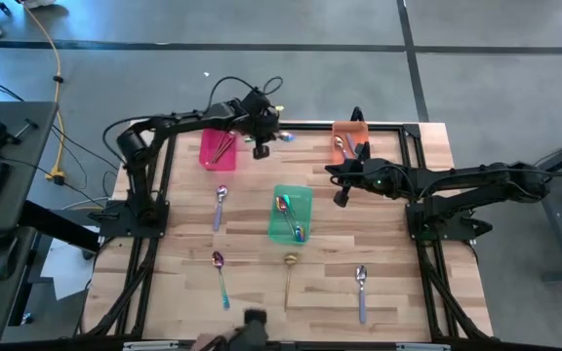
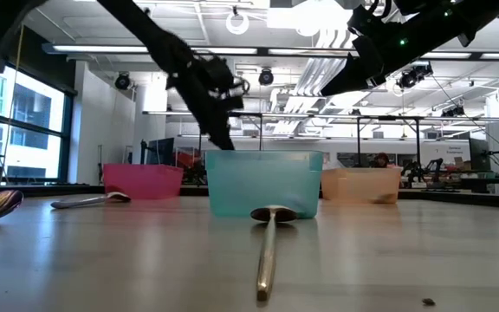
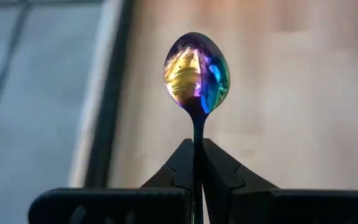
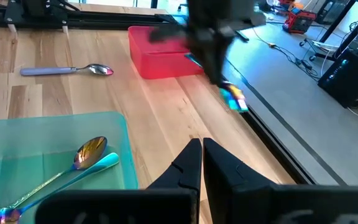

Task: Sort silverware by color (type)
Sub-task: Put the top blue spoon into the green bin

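High view: the left gripper (image 1: 261, 148) sits at the 12 o'clock edge of the wooden table (image 1: 398, 292), just to the 3 o'clock side of the pink bin (image 1: 218, 148). Its fingers (image 3: 185, 165) are clamped on the handle of an iridescent spoon (image 3: 196, 74), whose rainbow bowl projects forward past the fingertips; in the high view the bowl of this spoon (image 1: 284, 137) points toward 3 o'clock, just beside the table's far rim.

The right gripper (image 1: 341, 198) hangs between the orange bin (image 1: 350, 139) and the green bin (image 1: 289, 214), at roughly 1 o'clock from the table centre. Its jaws are closed and hold nothing; in the right wrist view the two dark fingers (image 4: 188, 165) meet above bare wood, near the green bin.

Bin contents:
- Pink bin: thin spoons, colour not clear.
- Green bin: two spoons, one with an iridescent handle (image 4: 17, 202) and a golden-looking bowl, one with a teal handle (image 4: 98, 165).
- Orange bin: two spoons (image 1: 341, 147).

Loose silverware on the table:
- Purple-handled spoon (image 1: 220, 207), at 9 o'clock from the green bin.
- Teal-handled spoon (image 1: 220, 278), toward 7 o'clock.
- Gold spoon (image 1: 289, 278), at 6 o'clock from the green bin; in the low view it lies nearest the camera, bowl toward the green bin.
- Second purple-handled spoon (image 1: 361, 291), toward 5 o'clock.
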